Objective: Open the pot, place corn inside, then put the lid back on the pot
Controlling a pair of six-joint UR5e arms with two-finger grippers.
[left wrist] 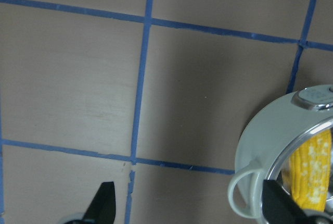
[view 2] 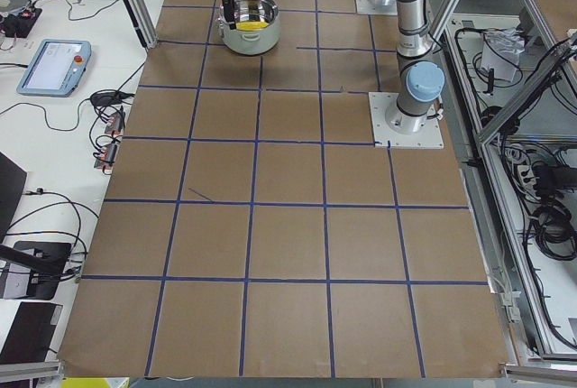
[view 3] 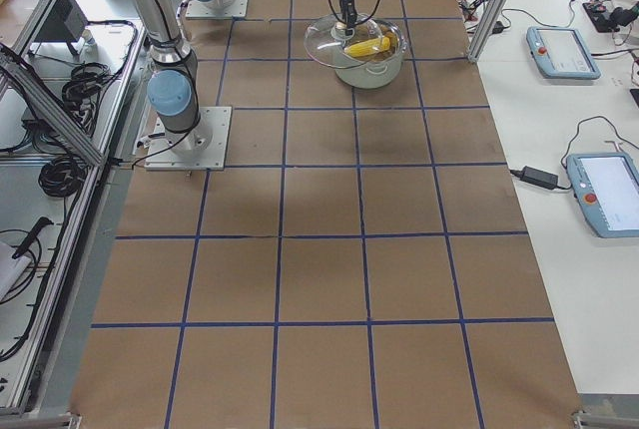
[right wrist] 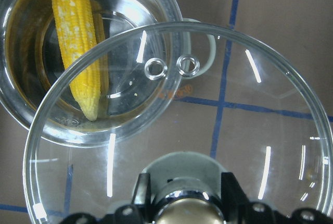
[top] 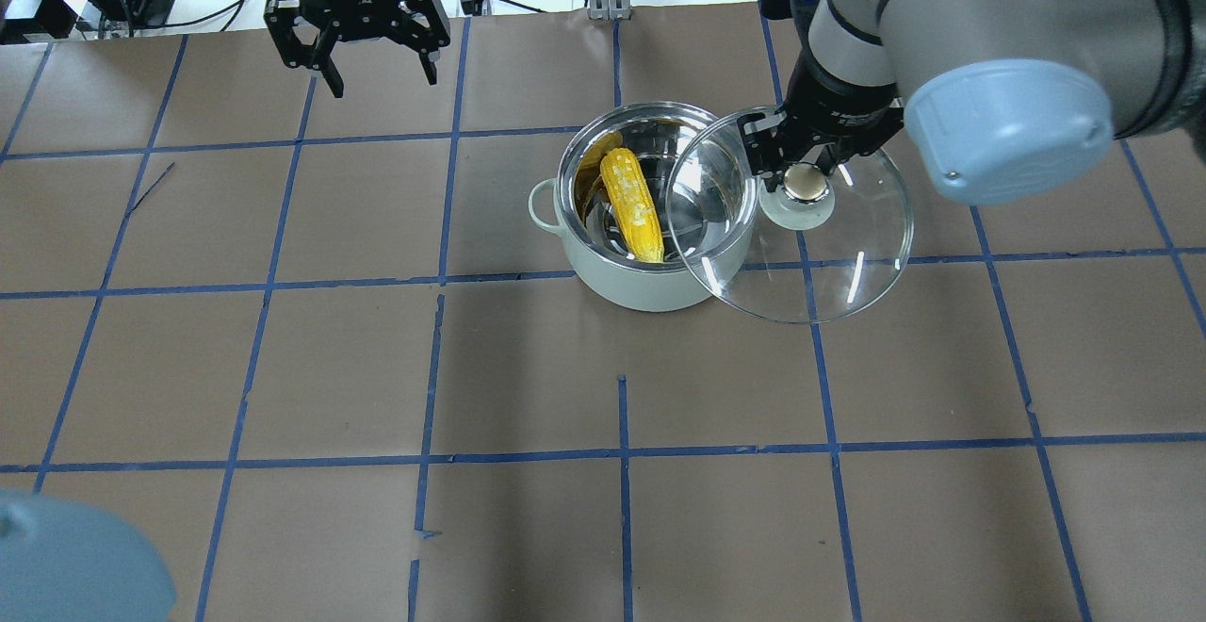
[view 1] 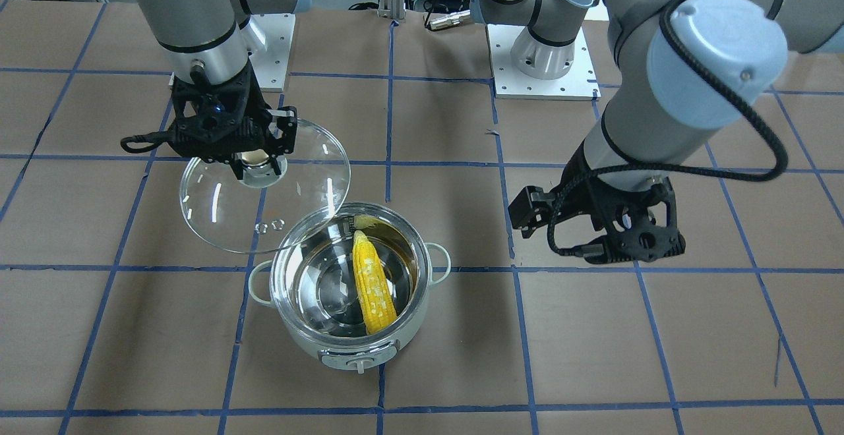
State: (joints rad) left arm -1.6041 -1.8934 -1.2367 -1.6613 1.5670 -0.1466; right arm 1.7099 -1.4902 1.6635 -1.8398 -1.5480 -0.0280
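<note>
A wide, flat table (top: 528, 358) covered in brown paper is divided into large squares by a grid of blue tape lines (top: 835, 448). A round pale grey-white electric pot (top: 629, 288) stands upright directly on the paper, over a crossing of the tape. Along the robot's edge a square white metal mounting plate (view 1: 280, 59) and a second such plate (view 1: 547, 89) lie flat, well apart.

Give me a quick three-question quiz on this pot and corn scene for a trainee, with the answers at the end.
1. True or false: the corn lies inside the pot.
2. Which gripper holds the lid? A) left B) right C) neither
3. Fill in: the left gripper hangs empty with its jaws ____.
Key: 1 true; 2 B, the right gripper; 3 open.
</note>
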